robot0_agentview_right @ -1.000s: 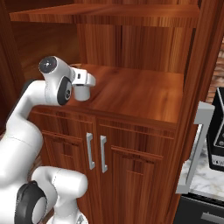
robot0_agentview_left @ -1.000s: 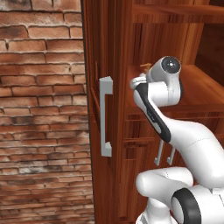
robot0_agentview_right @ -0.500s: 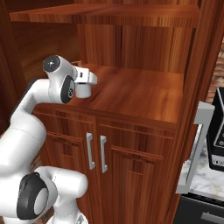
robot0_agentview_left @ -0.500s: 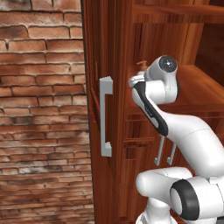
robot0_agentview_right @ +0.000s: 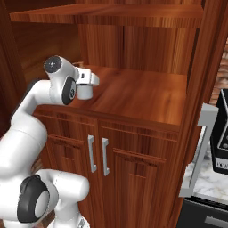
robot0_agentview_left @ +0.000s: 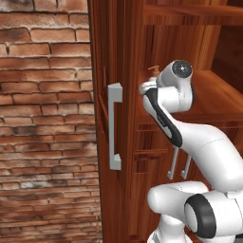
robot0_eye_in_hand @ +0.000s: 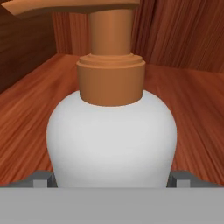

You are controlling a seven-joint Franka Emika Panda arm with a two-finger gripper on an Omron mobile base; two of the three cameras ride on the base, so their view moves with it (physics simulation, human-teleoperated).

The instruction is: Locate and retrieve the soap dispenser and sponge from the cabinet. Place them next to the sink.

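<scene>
One thing of the task is now directly in front of the end effector (robot0_eye_in_hand: 111, 180): the soap dispenser (robot0_eye_in_hand: 111, 140). It is upright at the shelf (robot0_agentview_right: 142, 95) of the cabinet (robot0_agentview_right: 147, 147), near the shelf's left edge and toward its front.

Compared with a second ago, the hand (robot0_agentview_right: 84, 85) has almost kept its place at the bottle. Only the arm behind it has shifted a little. I judge from this that the grasp is finished and the lift is the step in hand.

In the hand view the two fingertips (robot0_eye_in_hand: 43, 178) are spread wide, one at each side of the bottle's white belly, low on the body and under the orange pump collar. Whether the pads already press on the bottle, I cannot tell; they look very near or touching.

For the task this means the retrieval has hardly started. The bottle can have been lifted only a little yet. The belly is round and smooth, so a squeeze off its widest part could let it slip or tip. Holding evenly and lifting straight up before pulling out of the niche seems safest.
</scene>
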